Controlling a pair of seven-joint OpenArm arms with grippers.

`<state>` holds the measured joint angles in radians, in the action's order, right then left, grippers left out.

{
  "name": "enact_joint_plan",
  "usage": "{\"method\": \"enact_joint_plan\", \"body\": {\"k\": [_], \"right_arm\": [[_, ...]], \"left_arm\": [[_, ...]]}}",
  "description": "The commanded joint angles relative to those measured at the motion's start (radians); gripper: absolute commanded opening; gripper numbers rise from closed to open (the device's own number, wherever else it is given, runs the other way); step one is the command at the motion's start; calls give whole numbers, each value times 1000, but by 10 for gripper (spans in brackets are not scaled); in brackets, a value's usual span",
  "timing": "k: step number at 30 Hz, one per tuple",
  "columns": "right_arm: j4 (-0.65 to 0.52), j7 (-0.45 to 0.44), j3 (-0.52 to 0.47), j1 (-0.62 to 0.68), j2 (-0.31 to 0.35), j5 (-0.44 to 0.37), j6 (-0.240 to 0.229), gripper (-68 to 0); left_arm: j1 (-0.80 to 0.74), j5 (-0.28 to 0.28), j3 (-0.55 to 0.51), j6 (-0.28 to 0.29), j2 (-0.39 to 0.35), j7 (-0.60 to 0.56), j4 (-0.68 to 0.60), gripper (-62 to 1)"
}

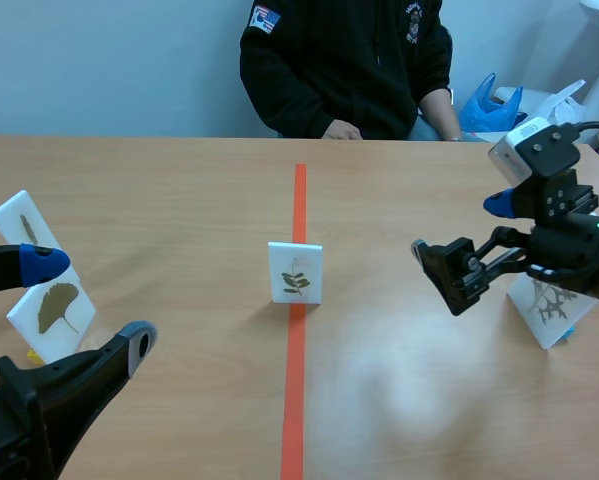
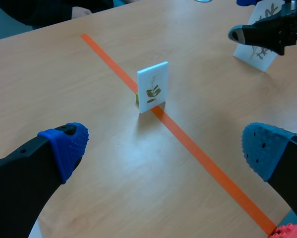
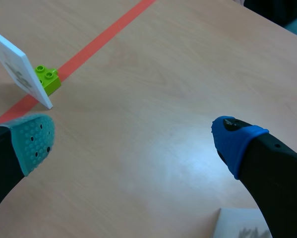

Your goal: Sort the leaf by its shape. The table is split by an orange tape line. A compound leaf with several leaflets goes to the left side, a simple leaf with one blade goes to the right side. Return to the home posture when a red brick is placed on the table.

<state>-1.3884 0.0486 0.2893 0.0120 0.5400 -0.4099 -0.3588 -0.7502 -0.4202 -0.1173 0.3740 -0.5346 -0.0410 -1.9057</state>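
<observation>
The white card bearing a green compound sprig (image 1: pixel 295 272) stands upright on the orange tape line (image 1: pixel 296 400), facing me. My left fingers (image 2: pixel 64 146) and right fingers (image 3: pixel 35 140) gape, empty.

A person (image 1: pixel 339 60) in black sits opposite, a blue bag (image 1: pixel 484 105) beside them.

The left arm (image 1: pixel 24 405) comes in low from the left side. The left gripper (image 1: pixel 87 302) has its 2 fingers spread wide, with a blue pad (image 1: pixel 41 263) on one and a grey pad (image 1: pixel 139 338) on the other, and nothing is between them. The right arm (image 1: pixel 569 250) comes in from the right side and is held higher. The right gripper (image 1: pixel 459 227) points toward the middle. Its 2 fingers are also wide apart and hold nothing, and 1 of them shows a grey-green pad (image 3: pixel 35 141).
</observation>
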Motion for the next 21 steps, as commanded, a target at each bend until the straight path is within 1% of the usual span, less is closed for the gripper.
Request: {"method": "enact_joint_plan", "body": {"k": [1, 5, 10, 13, 16, 18, 21], "right_arm": [[14, -23, 14, -38, -12, 2, 0, 4], [90, -61, 84, -99, -54, 31, 0, 4], [158, -95, 169, -160, -107, 87, 4, 4], [192, -111, 220, -187, -136, 118, 30, 4], [232, -134, 272, -215, -166, 140, 37, 4], [261, -146, 307, -233, -189, 158, 54, 4], [313, -165, 351, -262, -228, 183, 65, 4]], "left_arm": [[5, -6, -5, 2, 5, -14, -18, 14], [5, -6, -5, 2, 5, -14, -18, 14], [5, -6, -5, 2, 5, -14, -18, 14], [5, -6, -5, 2, 5, -14, -18, 14], [5, -6, -5, 2, 5, -14, -18, 14], [5, -6, -5, 2, 5, -14, -18, 14], [5, -6, -5, 2, 5, -14, -18, 14]]}}
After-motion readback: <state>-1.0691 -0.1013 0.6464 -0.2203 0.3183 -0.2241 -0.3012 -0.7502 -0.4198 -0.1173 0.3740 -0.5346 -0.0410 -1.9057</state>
